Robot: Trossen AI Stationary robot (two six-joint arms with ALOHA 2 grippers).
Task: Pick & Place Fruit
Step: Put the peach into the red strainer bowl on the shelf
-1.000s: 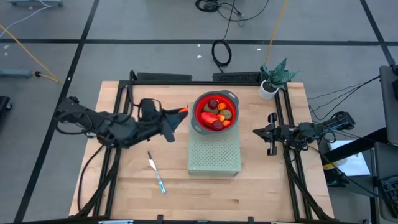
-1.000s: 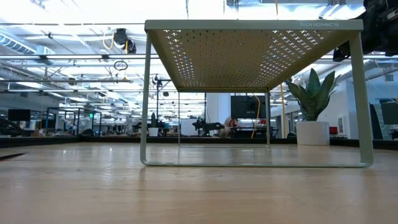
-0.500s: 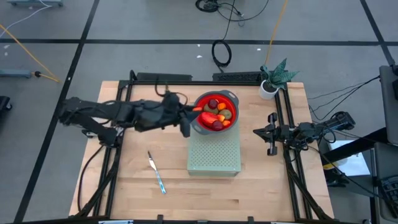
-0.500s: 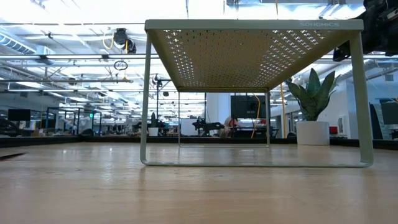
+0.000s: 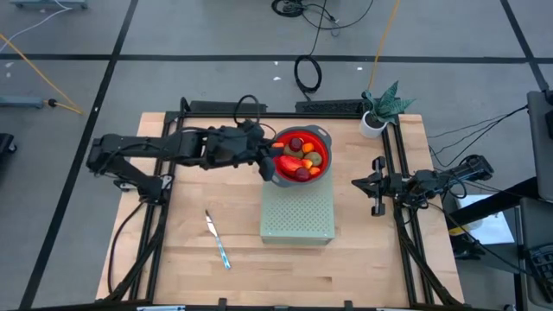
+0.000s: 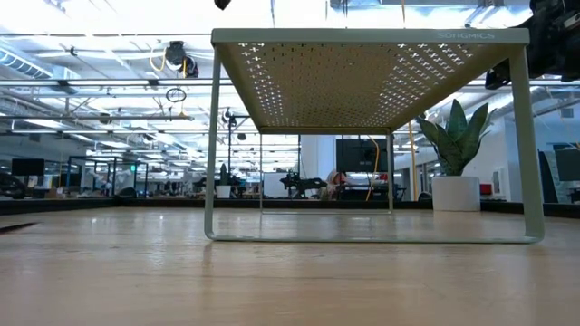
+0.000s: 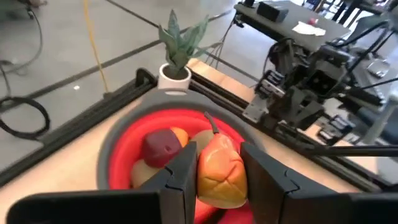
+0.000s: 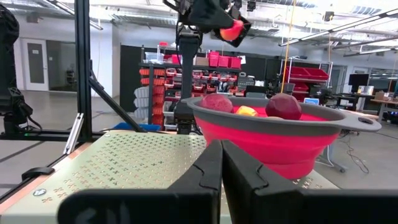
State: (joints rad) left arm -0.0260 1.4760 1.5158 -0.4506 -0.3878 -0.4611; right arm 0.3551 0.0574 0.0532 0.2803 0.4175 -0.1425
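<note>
Left claw (image 7: 219, 167) has carried the upright red-orange fruit (image 7: 220, 169) over the bowl (image 7: 118, 146).

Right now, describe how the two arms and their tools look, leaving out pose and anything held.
Both arms are dark, nearly black, built of jointed segments with black cables looping along them. The left tool ends in two broad, flat dark fingers with squared edges. The right tool has the same dark, angular fingers. No markings can be made out on either arm in the high view.

I see bright, even overhead light; ceiling strip lights (image 6: 109, 41) glare, and my near wooden table (image 6: 290, 281) blurs.
</note>
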